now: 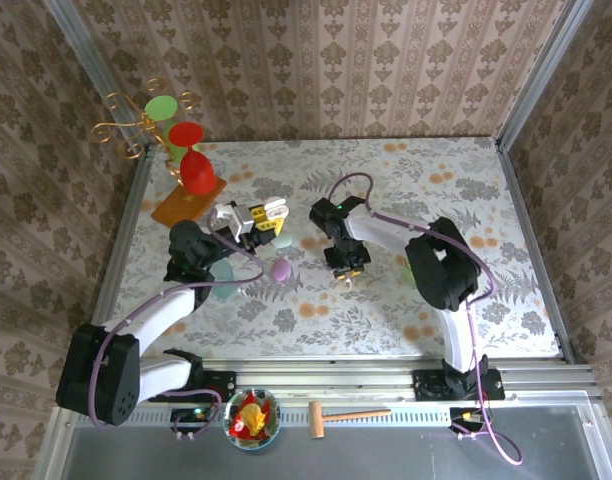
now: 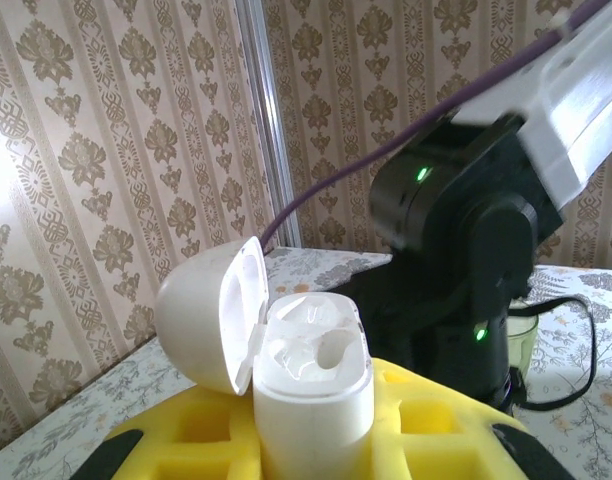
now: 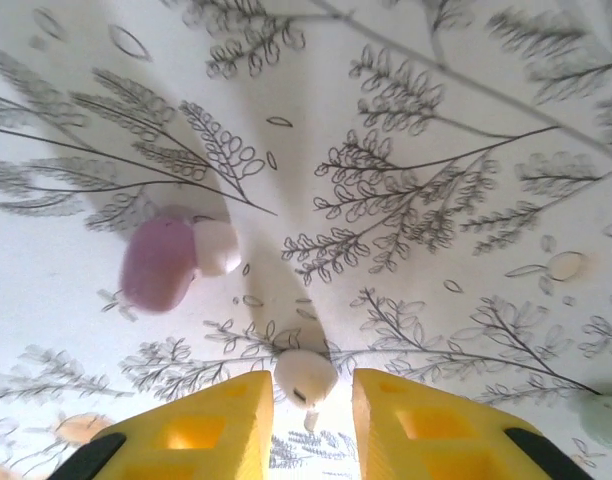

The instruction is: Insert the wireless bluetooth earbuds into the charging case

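My left gripper [image 2: 311, 425] is shut on a white charging case [image 2: 311, 390], held upright with its lid [image 2: 211, 315] swung open to the left. A pale, glinting earbud [image 2: 291, 350] sits in one socket, and the socket beside it is empty. From above, this case [image 1: 275, 209] hangs over the table's middle left. My right gripper [image 3: 314, 392] points down at the table, open, its yellow fingers [image 3: 221, 420] on either side of a white earbud [image 3: 306, 376] that lies close to the left one. From above, that gripper [image 1: 346, 272] is right of centre.
A lilac oval case [image 3: 158, 262] with a small white piece [image 3: 217, 247] against it lies left of the right gripper, seen from above as lilac case [image 1: 280, 269]. A stand with red and green discs [image 1: 191, 160] is at back left. A bowl [image 1: 251, 418] and wooden mallet [image 1: 346, 414] lie on the near rail.
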Available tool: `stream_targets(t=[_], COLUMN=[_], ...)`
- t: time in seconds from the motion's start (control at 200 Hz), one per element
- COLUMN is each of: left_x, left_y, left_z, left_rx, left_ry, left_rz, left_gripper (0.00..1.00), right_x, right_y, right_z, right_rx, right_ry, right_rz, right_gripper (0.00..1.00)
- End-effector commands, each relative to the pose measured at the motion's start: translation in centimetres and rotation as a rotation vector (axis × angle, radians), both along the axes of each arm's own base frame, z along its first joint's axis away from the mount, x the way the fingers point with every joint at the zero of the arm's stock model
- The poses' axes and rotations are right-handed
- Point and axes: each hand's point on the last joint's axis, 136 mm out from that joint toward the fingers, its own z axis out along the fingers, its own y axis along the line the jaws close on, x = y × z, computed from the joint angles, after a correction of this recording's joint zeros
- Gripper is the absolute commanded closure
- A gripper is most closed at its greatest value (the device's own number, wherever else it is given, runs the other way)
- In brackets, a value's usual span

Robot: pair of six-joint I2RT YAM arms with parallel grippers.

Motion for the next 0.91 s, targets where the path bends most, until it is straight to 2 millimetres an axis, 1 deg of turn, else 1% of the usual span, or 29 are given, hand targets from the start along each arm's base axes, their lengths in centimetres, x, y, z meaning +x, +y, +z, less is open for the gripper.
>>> stream_targets(t=[0.0, 0.09, 0.15, 0.255, 0.435, 0.56, 0.69, 0.9], left_x=[-0.2, -0.1, -0.1, -0.1, -0.2, -0.2, -0.3, -0.4], left_y=[-0.2, -0.4, -0.6, -0.7, -0.7, -0.8, -0.8, -0.8], left_z=[1.1, 0.9, 0.9, 1.1, 1.1, 1.0, 0.9, 0.8], left_rx=[-0.025, -0.025, -0.027, -0.026, -0.023, -0.022, -0.020, -0.018], left_ry=[-0.024, -0.013, -0.009, -0.008, -0.011, -0.007, -0.009, -0.007], left_rz=[-0.026, -0.029, -0.034, -0.037, -0.040, -0.040, -0.041, -0.041], left_gripper=[1.00, 1.00, 1.00, 1.00, 1.00, 1.00, 1.00, 1.00], right_x=[2.2, 3.0, 2.9, 1.7, -0.5, -1.4, -1.7, -1.7], right_y=[0.6, 0.8, 1.0, 0.6, 0.0, -0.2, -0.2, -0.1], right_z=[3.8, 5.3, 5.5, 4.3, 2.0, 0.6, -0.6, -1.6], right_rx=[0.069, 0.113, 0.124, 0.082, 0.011, -0.028, -0.043, -0.059], right_ry=[-0.192, -0.275, -0.265, -0.165, -0.011, 0.056, 0.097, 0.131], right_rz=[0.030, 0.043, 0.049, 0.040, 0.021, 0.021, 0.016, 0.022], right_gripper=[0.72, 0.71, 0.69, 0.65, 0.63, 0.62, 0.62, 0.63])
